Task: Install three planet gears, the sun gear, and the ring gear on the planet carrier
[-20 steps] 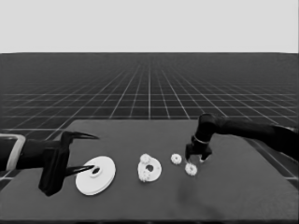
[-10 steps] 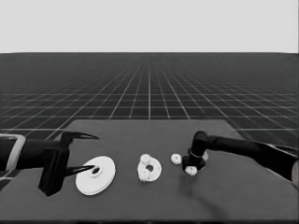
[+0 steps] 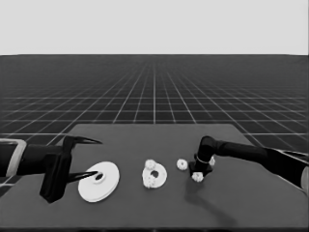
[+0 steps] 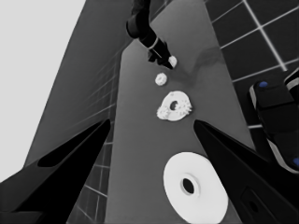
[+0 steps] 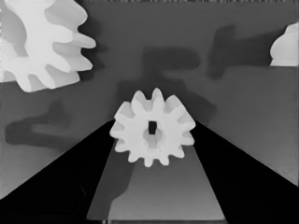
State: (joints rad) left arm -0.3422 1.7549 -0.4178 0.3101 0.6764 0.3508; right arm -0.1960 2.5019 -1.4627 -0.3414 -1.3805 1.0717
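Note:
The smaller round part point(image 3: 161, 176) lies mid-table with two planet gears point(image 3: 150, 165) on it. Right of it lies a loose gear point(image 3: 182, 164). My right gripper point(image 3: 197, 173) is down at the table, open, its fingertips on either side of another gear point(image 3: 197, 177). That gear point(image 5: 153, 133) sits flat between the two fingers point(image 5: 70, 186) in the right wrist view. The larger round part point(image 3: 99, 181) lies at the left. My left gripper point(image 3: 94, 157) is parked above it, open and holding nothing.
A small white bit point(image 3: 211, 161) shows just behind the right gripper; its shape is unclear. The right wrist view has the loose gear point(image 5: 42, 42) and a white part point(image 5: 286, 46) at its edges. Dark machinery point(image 4: 275, 116) stands past the table's edge.
The right gripper has moved left and come down to the table, so its fingers now stand around the gear. The left arm and the other parts have not moved.

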